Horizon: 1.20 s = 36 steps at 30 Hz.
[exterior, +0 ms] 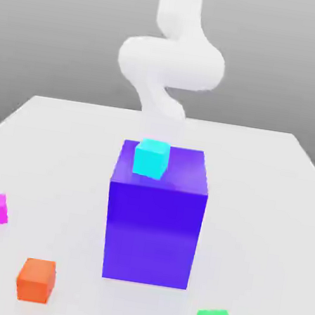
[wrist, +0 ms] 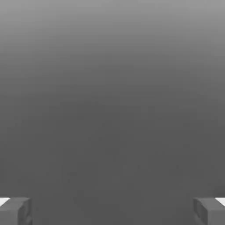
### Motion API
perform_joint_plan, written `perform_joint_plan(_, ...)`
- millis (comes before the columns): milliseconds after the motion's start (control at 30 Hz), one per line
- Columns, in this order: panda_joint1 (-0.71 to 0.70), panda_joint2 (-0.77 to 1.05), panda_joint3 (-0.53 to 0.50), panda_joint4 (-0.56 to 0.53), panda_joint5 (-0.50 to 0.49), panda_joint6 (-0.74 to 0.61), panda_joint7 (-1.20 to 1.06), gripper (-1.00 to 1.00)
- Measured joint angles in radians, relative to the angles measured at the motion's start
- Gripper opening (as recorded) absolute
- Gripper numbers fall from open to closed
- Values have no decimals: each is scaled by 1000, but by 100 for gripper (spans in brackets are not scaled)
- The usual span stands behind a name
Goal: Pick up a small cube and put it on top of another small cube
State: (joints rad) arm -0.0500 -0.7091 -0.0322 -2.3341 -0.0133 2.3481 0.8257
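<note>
Your fingers (wrist: 15,212) are spread wide, holding nothing; the cyan cube (exterior: 151,158) sits atop the blue block (exterior: 155,213), near its edge, so a careless descent could knock it off

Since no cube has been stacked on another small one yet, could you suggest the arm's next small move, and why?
Probably bring the open hand down toward the cyan cube: it sits atop the purple block, nearest the arm, with nothing gripped.
</note>
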Motion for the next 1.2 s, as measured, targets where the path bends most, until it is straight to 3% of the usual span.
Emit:
perform_joint_plan(400,-226,436,-203,-165,-19,233,91,0)
perform_joint_plan(667,-390,734,-335,-273,90,385,63,0)
perform_joint_plan(800,-467,888,-324,-305,212,464,-5,0)
perform_joint_plan(933,-570,1033,-202,-277,340,569,-101,0)
perform_joint_plan(967,-600,1066,-168,-270,363,595,-118,-100)
perform_joint_plan(1200,-609,1073,-158,-268,365,600,-120,-100)
